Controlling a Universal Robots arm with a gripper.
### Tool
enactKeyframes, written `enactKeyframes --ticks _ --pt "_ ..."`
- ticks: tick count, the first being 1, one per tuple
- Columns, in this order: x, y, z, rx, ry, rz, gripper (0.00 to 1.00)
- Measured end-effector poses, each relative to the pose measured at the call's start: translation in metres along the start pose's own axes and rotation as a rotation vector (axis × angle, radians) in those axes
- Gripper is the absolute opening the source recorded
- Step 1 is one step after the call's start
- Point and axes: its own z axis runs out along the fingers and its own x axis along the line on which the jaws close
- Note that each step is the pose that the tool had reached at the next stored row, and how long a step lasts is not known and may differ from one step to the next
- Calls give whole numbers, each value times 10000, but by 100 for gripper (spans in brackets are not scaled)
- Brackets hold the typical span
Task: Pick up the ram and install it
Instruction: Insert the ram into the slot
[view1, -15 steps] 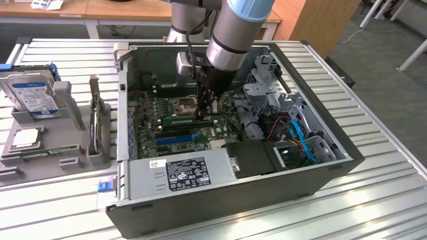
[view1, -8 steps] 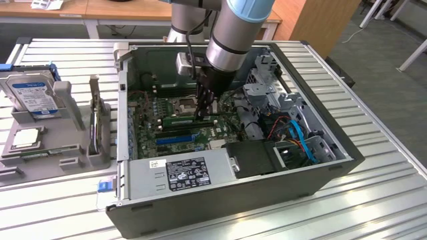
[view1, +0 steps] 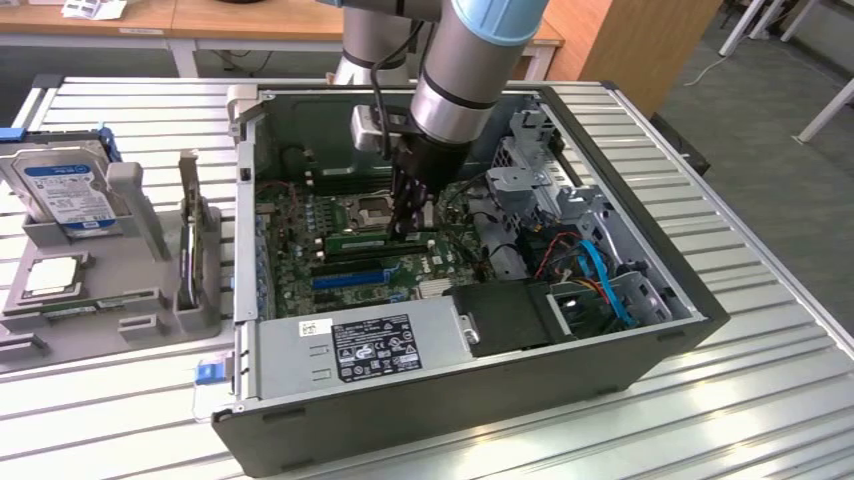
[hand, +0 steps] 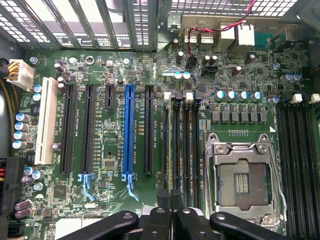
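My gripper (view1: 408, 222) reaches down into the open computer case (view1: 627, 200), over the motherboard (view1: 307, 225). Its fingers are shut on the top edge of the ram (view1: 374, 241), a long green stick standing on edge along the memory slots beside the empty processor socket (view1: 370, 208). In the wrist view the ram (hand: 171, 145) is a thin edge running out from between the black fingers (hand: 157, 220) over the memory slots (hand: 187, 145), next to the socket (hand: 240, 182). How deep the ram sits in its slot is hidden.
A blue expansion slot (hand: 129, 132) and black slots lie beside the memory slots. The power supply (view1: 387, 345), drive cage and cables (view1: 601, 270) crowd the case. A grey fixture (view1: 120, 290) at the exterior view's left holds a hard drive (view1: 60, 185) and a silver chip (view1: 54, 275).
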Motion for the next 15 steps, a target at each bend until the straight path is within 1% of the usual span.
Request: enactKeyframes --ticks 15 --pt "0 -5 0 0 0 0 11"
